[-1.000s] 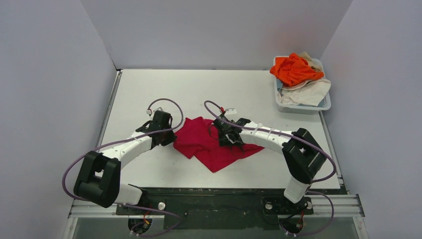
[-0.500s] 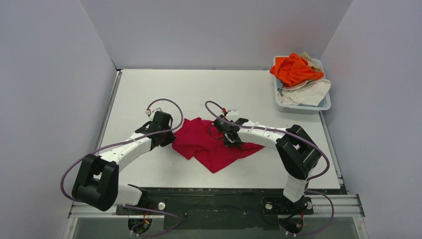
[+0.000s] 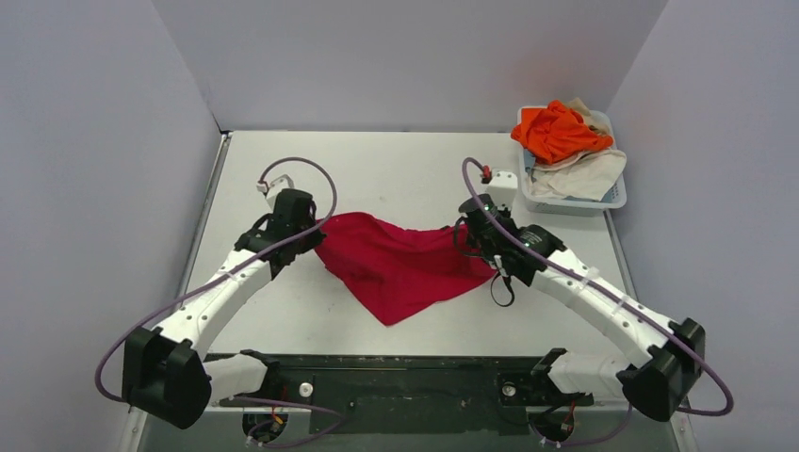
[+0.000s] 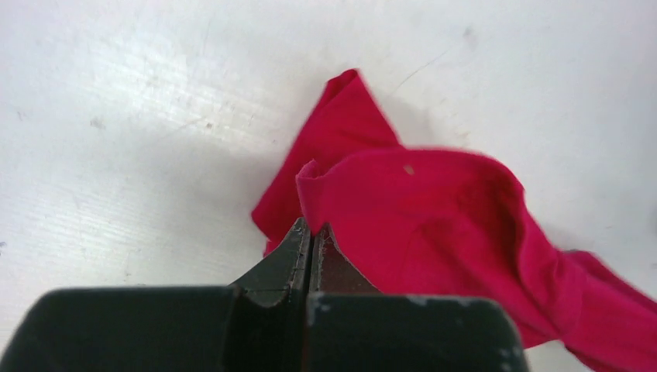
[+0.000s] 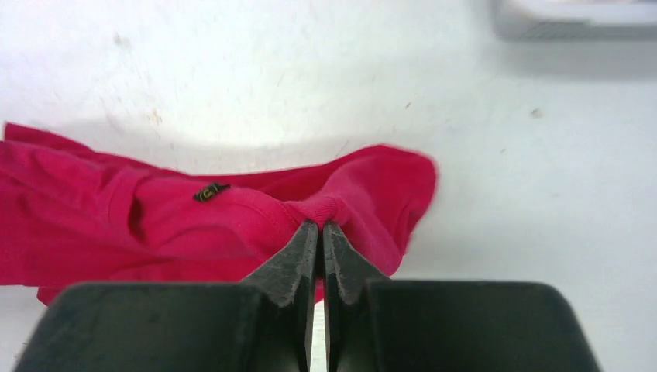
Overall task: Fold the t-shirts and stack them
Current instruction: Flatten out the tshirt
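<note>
My white table (image 3: 396,165) has a matte top, and both wrist views show faint scuffs, scratches and small dark specks on it. At the table's far right corner sits my white plastic basket (image 3: 569,201), its latticed side wall close to the table's right edge and its near rim facing the table's middle. Pale grey walls (image 3: 405,56) rise from the table's far, left and right edges, and a black mounting plate (image 3: 415,377) runs along the table's near edge.

T-shirt (image 3: 396,268) lifted in both grippers, basket (image 3: 567,201) behind-right.
</note>
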Motion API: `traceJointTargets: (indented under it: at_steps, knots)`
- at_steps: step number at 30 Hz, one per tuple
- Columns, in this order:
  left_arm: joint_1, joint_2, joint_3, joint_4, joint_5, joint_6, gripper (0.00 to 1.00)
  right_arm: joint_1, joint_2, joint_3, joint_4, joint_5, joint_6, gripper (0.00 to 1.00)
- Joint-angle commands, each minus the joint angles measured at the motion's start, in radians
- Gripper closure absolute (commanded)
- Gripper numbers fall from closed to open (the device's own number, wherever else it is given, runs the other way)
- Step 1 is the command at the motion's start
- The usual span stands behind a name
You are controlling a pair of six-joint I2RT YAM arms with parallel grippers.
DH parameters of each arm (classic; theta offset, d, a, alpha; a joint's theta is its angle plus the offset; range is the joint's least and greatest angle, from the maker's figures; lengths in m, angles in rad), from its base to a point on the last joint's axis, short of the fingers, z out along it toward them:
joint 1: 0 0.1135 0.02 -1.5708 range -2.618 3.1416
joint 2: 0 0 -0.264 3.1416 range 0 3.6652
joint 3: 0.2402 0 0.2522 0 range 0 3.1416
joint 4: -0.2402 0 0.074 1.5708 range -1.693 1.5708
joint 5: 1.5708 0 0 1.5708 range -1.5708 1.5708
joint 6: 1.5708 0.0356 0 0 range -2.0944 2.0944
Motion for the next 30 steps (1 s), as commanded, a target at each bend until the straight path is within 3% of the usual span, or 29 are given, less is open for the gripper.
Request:
traceJointTargets:
  at_steps: [1, 6, 10, 16, 20, 25, 30]
  knots:
    - [-0.001, -0.110, 0.167, -0.033, -0.089, 0.026, 1.00, -0.019, -0.148, 0.108, -0.090, 0.128, -0.127, 1.00]
    - [-0.001, -0.237, 0.367, -0.076, -0.206, 0.063, 1.00, -0.033, -0.260, 0.310, -0.122, 0.145, -0.229, 1.00]
    - [-0.002, -0.347, 0.500, -0.049, -0.223, 0.107, 1.00, -0.030, -0.311, 0.499, -0.152, -0.013, -0.293, 1.00]
    - [-0.002, -0.447, 0.746, 0.017, -0.087, 0.207, 1.00, -0.019, -0.296, 0.883, -0.258, -0.424, -0.322, 1.00]
    - [0.004, -0.445, 0.915, 0.020, 0.085, 0.243, 1.00, -0.020, -0.260, 1.092, -0.301, -0.625, -0.313, 1.00]
    - [0.062, -0.378, 1.100, -0.015, 0.190, 0.235, 1.00, -0.026, -0.239, 1.221, -0.306, -0.670, -0.289, 1.00]
    - [0.172, -0.327, 1.136, -0.025, 0.229, 0.194, 1.00, -0.032, -0.218, 1.204, -0.275, -0.514, -0.323, 1.00]
